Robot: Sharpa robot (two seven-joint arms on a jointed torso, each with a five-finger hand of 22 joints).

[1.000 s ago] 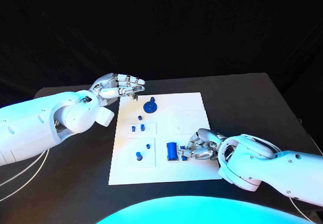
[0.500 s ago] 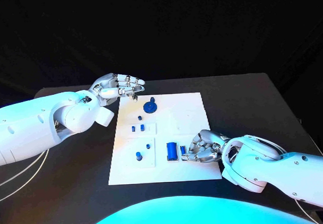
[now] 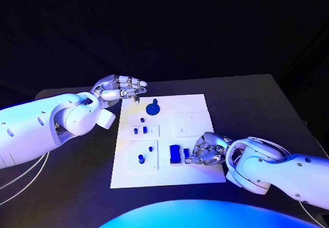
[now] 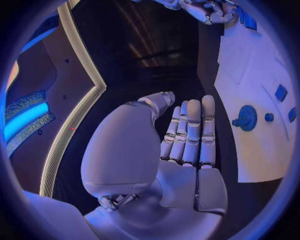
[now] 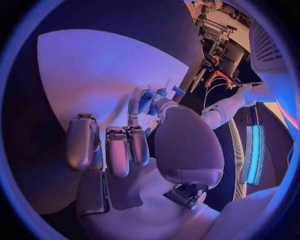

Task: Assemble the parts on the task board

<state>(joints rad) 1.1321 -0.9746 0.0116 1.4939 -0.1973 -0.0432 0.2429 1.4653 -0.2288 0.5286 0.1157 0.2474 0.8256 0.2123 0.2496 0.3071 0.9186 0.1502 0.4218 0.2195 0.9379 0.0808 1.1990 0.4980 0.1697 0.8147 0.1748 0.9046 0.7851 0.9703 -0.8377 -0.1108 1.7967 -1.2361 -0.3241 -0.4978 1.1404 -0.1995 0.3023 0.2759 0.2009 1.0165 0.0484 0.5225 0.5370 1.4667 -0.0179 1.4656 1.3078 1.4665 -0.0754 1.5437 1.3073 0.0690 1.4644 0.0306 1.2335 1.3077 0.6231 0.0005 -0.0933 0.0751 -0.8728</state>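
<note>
The right robot hand [image 3: 205,148] is empty beside a small blue part [image 3: 187,153] on the board [image 3: 195,138]. The left robot hand [image 3: 122,88] hovers empty, fingers loosely curled, by the board's far corner.

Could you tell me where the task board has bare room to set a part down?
The task board is bare along its right side, from the far right corner down past the blank square recess, and along its near edge. The left half is crowded: blue disc and small parts; the right hand and the blue block are in the right half.
</note>
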